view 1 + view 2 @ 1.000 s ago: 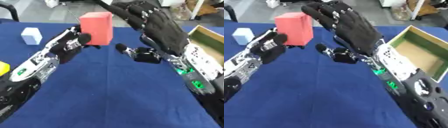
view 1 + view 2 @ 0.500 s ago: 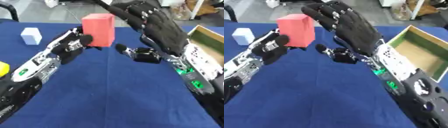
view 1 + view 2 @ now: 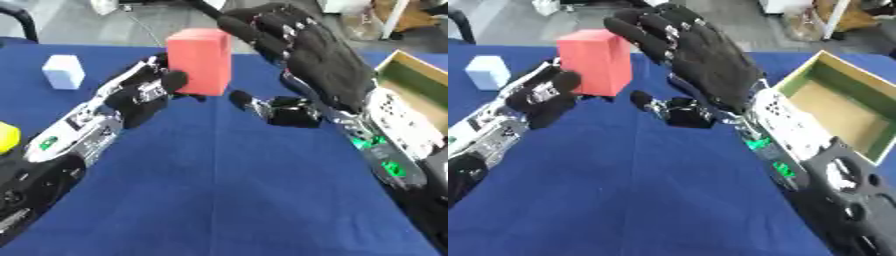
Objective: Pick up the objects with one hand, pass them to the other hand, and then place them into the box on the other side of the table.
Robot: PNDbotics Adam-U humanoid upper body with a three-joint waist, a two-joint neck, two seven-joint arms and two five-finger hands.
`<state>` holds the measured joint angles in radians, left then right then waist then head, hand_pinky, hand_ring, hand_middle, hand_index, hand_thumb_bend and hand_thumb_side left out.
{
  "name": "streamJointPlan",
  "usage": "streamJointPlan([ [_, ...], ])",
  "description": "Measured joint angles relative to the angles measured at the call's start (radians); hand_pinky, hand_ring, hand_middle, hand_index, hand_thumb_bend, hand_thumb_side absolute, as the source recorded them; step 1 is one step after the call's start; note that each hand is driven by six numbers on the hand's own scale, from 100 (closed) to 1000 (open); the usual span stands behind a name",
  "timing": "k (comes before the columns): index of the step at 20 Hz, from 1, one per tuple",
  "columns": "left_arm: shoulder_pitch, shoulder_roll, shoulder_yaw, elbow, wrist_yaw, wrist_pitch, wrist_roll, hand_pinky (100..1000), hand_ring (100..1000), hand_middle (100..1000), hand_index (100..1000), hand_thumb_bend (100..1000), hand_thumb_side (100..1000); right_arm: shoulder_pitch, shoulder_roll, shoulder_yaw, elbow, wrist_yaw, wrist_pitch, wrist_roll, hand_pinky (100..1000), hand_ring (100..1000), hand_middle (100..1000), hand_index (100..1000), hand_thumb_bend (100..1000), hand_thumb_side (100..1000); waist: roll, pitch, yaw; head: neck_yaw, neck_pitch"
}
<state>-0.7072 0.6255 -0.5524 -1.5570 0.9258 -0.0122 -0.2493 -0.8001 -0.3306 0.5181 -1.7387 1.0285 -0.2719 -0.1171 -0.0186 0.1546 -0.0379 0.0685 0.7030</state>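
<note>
Left hand (image 3: pixel 149 92) grips the red block (image 3: pixel 200 60) above the tabletop (image 3: pixel 227 200); our right hand (image 3: pixel 697 60) waits spread beside it. We close right fingers before releasing, then carry to the box (image 3: pixel 843 102).

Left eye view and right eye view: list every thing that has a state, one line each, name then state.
red block: upright, lifted, held by the left hand.
left hand: shut on the red block.
right hand: open, fingers spread, close beside the red block.
box: open on top, nothing visible inside, at the table's right edge.
white block: upright on the blue table, far left.
yellow object: at the left edge, mostly cut off.
</note>
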Motion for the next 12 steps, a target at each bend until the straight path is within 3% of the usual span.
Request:
streamJointPlan([
  [12,-0.012,-0.018,-0.006,0.0,0.0,0.002,-0.003,663,584,581,469,500,248,-0.009,0.01,0.006,0.008,0.006,-0.023,0.001,836,831,845,958,431,207,0.0,0.0,0.002,0.0,0.007],
])
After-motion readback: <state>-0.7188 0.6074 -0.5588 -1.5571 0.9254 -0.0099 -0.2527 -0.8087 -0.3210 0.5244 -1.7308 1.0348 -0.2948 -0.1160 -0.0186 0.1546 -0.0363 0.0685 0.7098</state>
